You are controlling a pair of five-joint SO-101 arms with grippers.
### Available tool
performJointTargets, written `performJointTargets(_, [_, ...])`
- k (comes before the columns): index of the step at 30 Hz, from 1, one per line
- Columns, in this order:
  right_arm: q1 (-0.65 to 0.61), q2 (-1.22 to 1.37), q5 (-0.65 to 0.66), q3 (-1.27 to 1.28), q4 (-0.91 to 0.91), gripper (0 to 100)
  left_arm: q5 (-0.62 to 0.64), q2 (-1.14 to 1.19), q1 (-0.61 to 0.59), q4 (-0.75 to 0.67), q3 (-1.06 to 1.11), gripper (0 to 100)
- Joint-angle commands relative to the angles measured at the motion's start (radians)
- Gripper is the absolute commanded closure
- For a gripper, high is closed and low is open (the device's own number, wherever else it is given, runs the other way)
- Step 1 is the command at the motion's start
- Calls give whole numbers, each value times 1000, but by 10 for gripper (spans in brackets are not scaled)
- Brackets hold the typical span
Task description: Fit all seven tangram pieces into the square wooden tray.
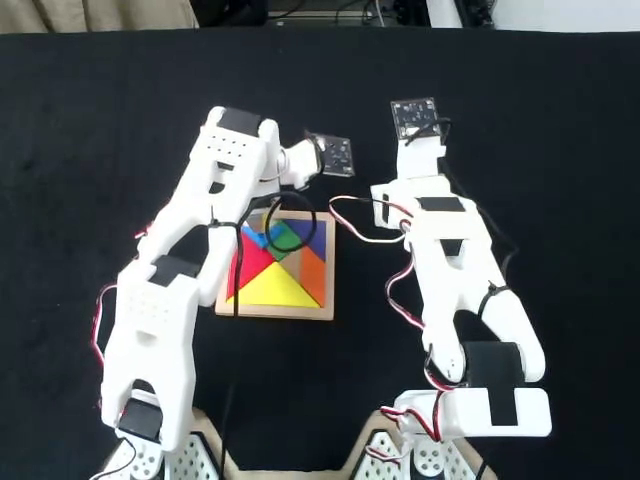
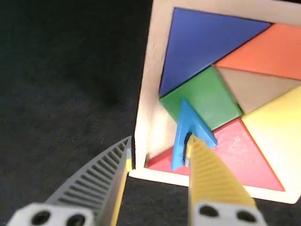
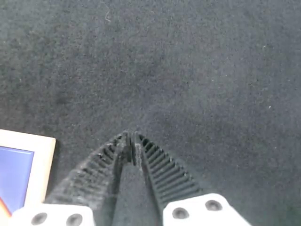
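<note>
Left gripper (image 2: 160,140) beside tilted blue piece (image 2: 186,123)

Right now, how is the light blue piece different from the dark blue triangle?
The dark blue triangle is much bigger than the light blue piece. The dark blue triangle lies flat in the wooden tray; the light blue piece sticks up tilted, partly over the green square. Both are blue tangram pieces.
</note>
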Motion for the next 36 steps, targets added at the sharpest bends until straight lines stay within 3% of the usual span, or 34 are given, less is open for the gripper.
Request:
performJointTargets(1, [11,-4,-2,-21,-14,987,8,9,-38,-12,-62,815])
performJointTargets(18, [-9,-4,0,-19,-14,987,14,9,-41,-9,-93,815])
performJointTargets(28, [-6,-4,0,-19,-14,987,17,-12,-10,287,-328,818])
performJointTargets(36, [-8,-4,0,-18,-12,987,14,25,-42,212,-208,819])
